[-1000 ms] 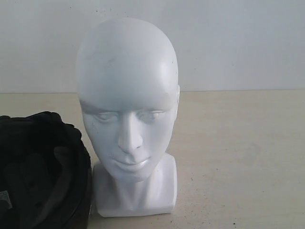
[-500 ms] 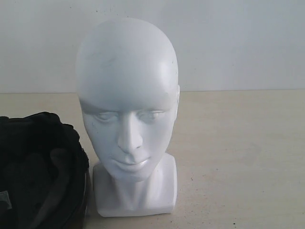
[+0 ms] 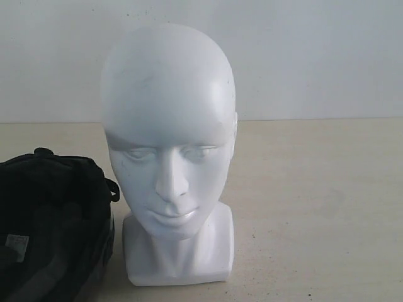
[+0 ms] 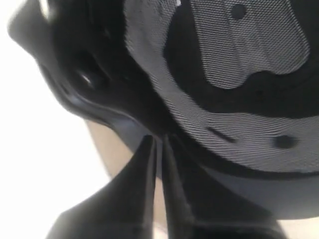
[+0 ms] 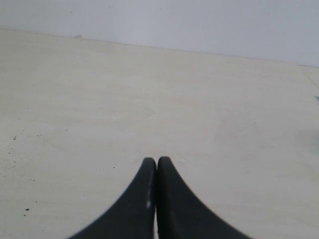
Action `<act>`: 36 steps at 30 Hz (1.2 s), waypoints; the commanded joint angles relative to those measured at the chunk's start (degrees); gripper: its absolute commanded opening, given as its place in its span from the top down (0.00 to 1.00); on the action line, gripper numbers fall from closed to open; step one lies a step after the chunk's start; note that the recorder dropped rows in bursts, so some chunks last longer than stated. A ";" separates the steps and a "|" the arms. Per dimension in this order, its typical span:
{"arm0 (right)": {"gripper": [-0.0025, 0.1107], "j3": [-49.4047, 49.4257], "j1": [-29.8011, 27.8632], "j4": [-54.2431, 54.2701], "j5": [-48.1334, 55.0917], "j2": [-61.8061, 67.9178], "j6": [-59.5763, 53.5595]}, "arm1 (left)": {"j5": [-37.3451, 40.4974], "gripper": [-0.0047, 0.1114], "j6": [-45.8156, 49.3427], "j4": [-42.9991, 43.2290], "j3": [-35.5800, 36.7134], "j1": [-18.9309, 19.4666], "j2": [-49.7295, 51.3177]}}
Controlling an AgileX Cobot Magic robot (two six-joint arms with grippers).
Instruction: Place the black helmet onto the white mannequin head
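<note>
Two grippers, both closed: the left gripper (image 4: 158, 141) pinches the rim of the black helmet (image 4: 234, 134), padded lining just beyond its tips; the right gripper (image 5: 157, 162) holds nothing, table (image 5: 224, 99) ahead. The white mannequin head (image 3: 169, 126) stands beside the helmet.

Bright even light, soft sheen on the white mannequin head (image 3: 169, 126), left-wrist close-up blurred.

The table (image 3: 315, 207) to the right of the white mannequin head (image 3: 169, 126) is wide open, and so is the space above the head, but the black helmet (image 3: 50, 220) fills the left side, just beside it
</note>
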 commanded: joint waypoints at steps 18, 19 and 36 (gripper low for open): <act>0.98 -0.02 -0.21 -0.26 -0.58 -0.28 0.00 | 6.43 0.26 38.81 -30.74 -8.12 -0.17 -2.99; 0.98 -0.02 -0.21 -0.26 -0.58 -0.28 0.00 | 7.20 0.28 41.41 -30.36 -8.03 -0.17 -2.87; 0.98 -0.02 -0.21 -0.26 -0.49 -0.28 0.00 | 6.53 0.29 51.32 -29.14 -3.51 -0.17 -2.87</act>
